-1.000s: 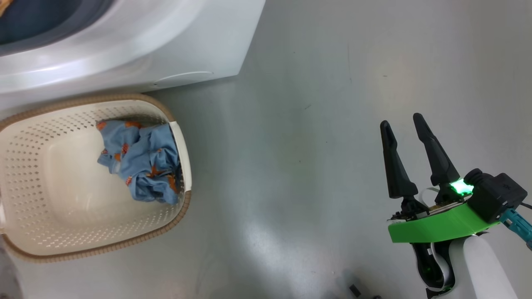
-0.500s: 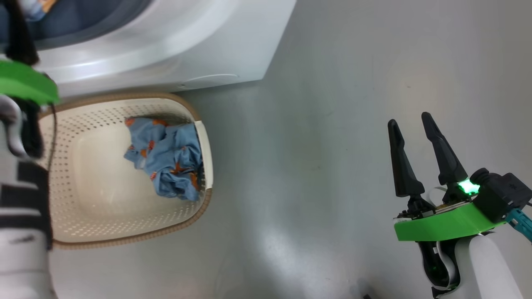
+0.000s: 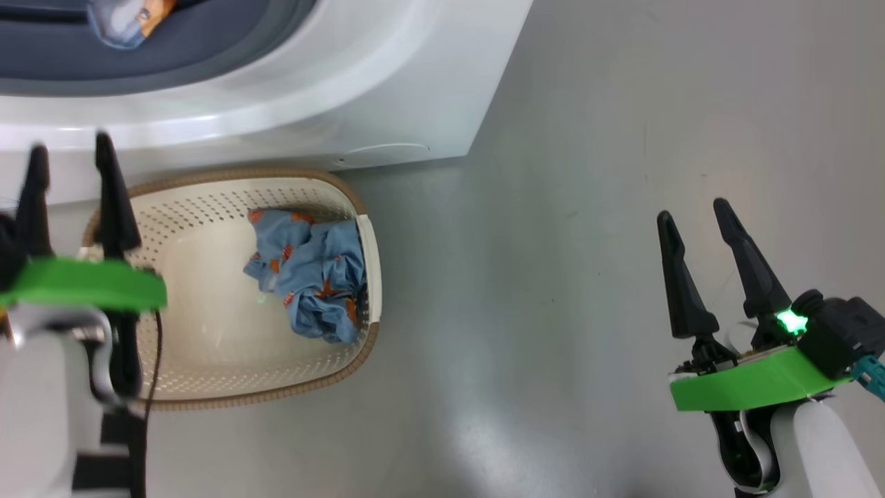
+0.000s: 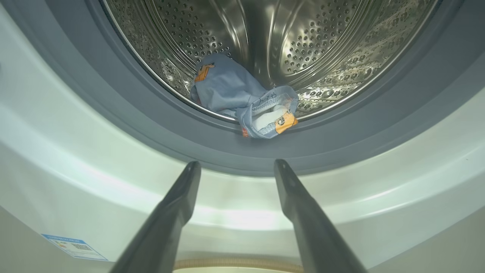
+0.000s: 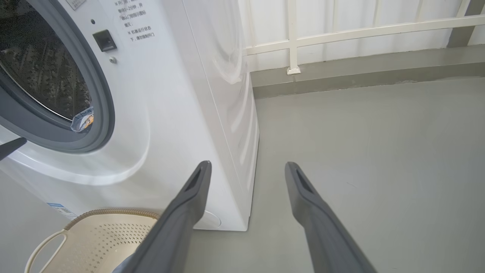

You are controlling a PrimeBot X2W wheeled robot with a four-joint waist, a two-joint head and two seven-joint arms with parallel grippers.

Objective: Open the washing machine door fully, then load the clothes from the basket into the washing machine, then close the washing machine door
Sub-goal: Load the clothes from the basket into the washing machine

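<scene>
The left wrist view looks straight into the washing machine point(image 4: 75, 182): the steel drum point(image 4: 303, 45) inside the grey gasket point(image 4: 113, 98), with one blue garment point(image 4: 242, 102) lying at the drum's front, its end draped over the gasket lip. The head view catches just a scrap of that garment at the top edge. It does show the basket point(image 3: 207, 398) on the floor point(image 3: 588, 207) right against the foot of the washing machine, with the clothes point(image 3: 311, 277) bunched in its right end. The right wrist view adds the machine's uncovered mouth seen from the side, its right flank, and a white railing point(image 5: 291, 34) behind it. Against the head view of a second ago, the machine and basket now sit further right in the picture, which is the camera turning. The bundle lies in the basket as it did. The left gripper point(image 3: 70, 143) has come in since then: it was out of the picture a second ago and at the upper left edge half a second ago. It now hangs over the basket's left end, fingers spread, gripping nothing and pointing at the machine's front just below the gasket. The right gripper point(image 3: 693, 209) is well to the right of the machine over bare floor, much as before, with its fingers spread and nothing between them.
</scene>
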